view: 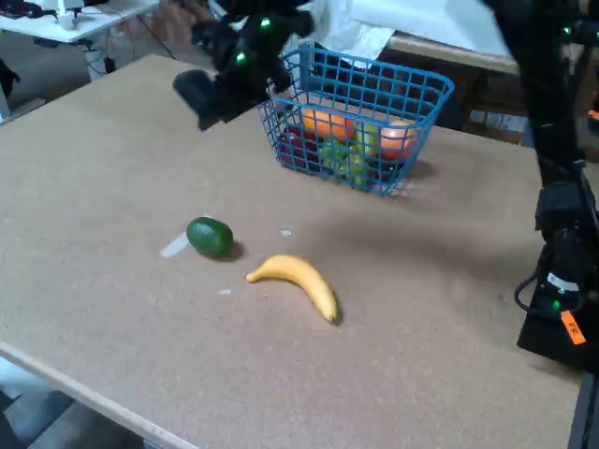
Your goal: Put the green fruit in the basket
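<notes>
The green fruit (pixel 210 237) lies free on the counter (pixel 112 168); the gripper (pixel 201 98), blurred at eleven o'clock beside the basket (pixel 412 117), cannot be read as spread or pressed together.

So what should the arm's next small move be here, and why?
Probably lower the gripper forward toward the green fruit. The fruit lies untouched on the table left of the banana, well outside the basket, while the blurred gripper hangs high beside the basket, holding nothing visible.
</notes>
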You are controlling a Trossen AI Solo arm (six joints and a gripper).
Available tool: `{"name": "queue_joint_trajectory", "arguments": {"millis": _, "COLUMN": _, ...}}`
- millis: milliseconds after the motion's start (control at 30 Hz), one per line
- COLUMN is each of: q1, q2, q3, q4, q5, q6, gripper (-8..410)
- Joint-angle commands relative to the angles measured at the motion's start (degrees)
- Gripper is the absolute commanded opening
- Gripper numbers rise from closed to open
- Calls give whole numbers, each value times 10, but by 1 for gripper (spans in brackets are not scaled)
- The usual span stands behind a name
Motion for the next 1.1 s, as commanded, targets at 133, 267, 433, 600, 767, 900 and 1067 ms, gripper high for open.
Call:
{"name": "queue_joint_trajectory", "arguments": {"millis": 133, "q1": 14, "q2": 112, "q3": 127, "q4": -51, "q5": -7, "q6": 13, "gripper": 241}}
{"name": "queue_joint_trajectory", "arguments": {"millis": 267, "q1": 16, "q2": 147, "q3": 155, "q4": -50, "q5": -7, "q6": 13, "gripper": 303}}
{"name": "queue_joint_trajectory", "arguments": {"millis": 433, "q1": 18, "q2": 176, "q3": 156, "q4": -50, "q5": -6, "q6": 9, "gripper": 377}}
{"name": "queue_joint_trajectory", "arguments": {"millis": 600, "q1": 19, "q2": 199, "q3": 156, "q4": -65, "q5": -6, "q6": 10, "gripper": 397}}
{"name": "queue_joint_trajectory", "arguments": {"millis": 767, "q1": 19, "q2": 221, "q3": 156, "q4": -84, "q5": -16, "q6": 17, "gripper": 397}}
{"name": "queue_joint_trajectory", "arguments": {"millis": 900, "q1": 22, "q2": 232, "q3": 156, "q4": -101, "q5": -22, "q6": 23, "gripper": 397}}
{"name": "queue_joint_trajectory", "arguments": {"millis": 1067, "q1": 30, "q2": 231, "q3": 146, "q4": -99, "q5": -21, "q6": 24, "gripper": 397}}
